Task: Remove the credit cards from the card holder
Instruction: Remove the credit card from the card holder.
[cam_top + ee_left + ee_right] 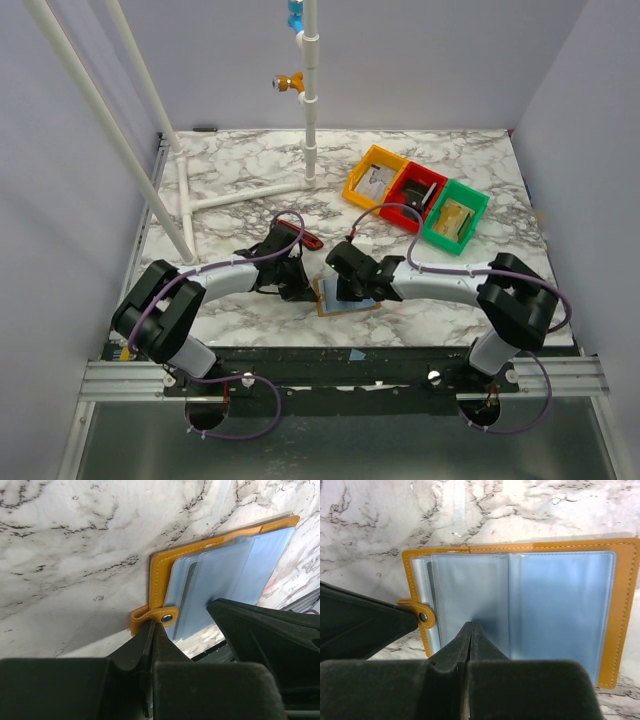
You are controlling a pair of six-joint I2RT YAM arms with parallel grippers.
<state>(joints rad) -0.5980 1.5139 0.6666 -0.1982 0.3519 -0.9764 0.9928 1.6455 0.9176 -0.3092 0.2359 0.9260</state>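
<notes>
Open mustard-brown card holder directly ahead of right gripper; jaws closed, nothing held (left gripper closed at snap tab).

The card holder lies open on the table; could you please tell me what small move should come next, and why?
Probably open the right gripper slightly to pinch at the blue sleeves. The card holder lies open, both grippers are shut, the right over the middle of the top sleeve, the left gripper at the snap tab.

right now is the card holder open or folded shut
Open. The card holder lies spread flat on the marble table, its pale blue sleeves fanned across both halves and the snap tab unfastened.
</notes>
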